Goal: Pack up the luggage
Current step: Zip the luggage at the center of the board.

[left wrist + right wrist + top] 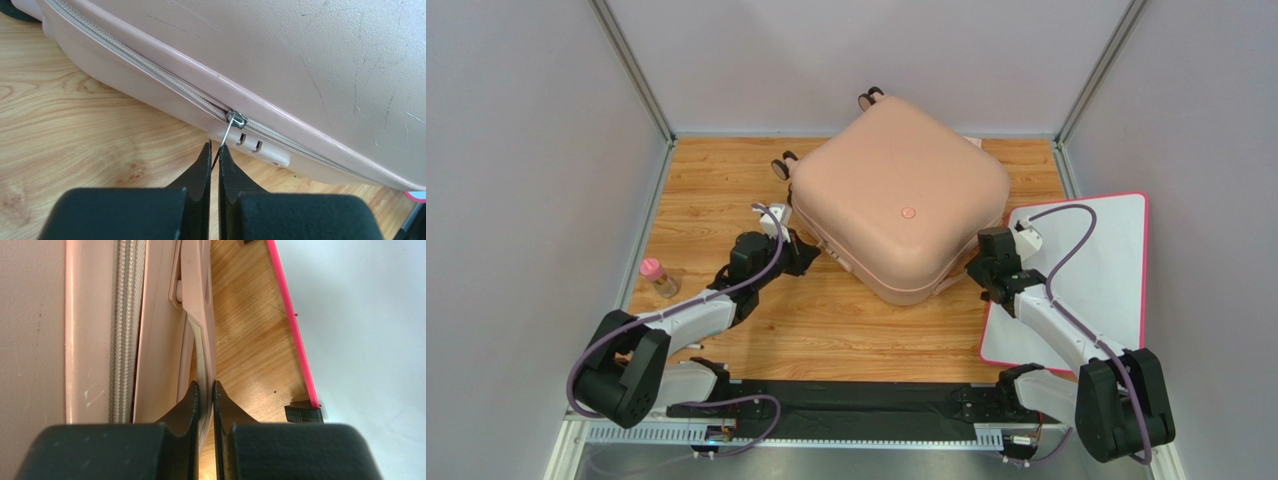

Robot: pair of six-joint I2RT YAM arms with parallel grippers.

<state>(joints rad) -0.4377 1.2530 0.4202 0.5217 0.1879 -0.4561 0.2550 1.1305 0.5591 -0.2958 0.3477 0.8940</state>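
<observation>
Luggage (901,200) lay shut and flat on the wood table (726,330), centre-back, wheels toward the far wall. White board (1116,260) was just beside it on the right. The hard shell looked stiff and smooth, so slippery to pinch on the faces, and it would probably skid rather than lift. The only real grab points were the side handle and the zip hardware. Right gripper (205,387) was clamped on the thin edge of the side handle (197,300), likely bracing the case. Left gripper (214,150) was pinched nearly flat on the wire zipper pull (228,134), with the slider (237,119) just above the lock block (250,146). The pull was thin and would likely slip out if tugged off the zip line. Small bottle (658,277) sat well apart at left
</observation>
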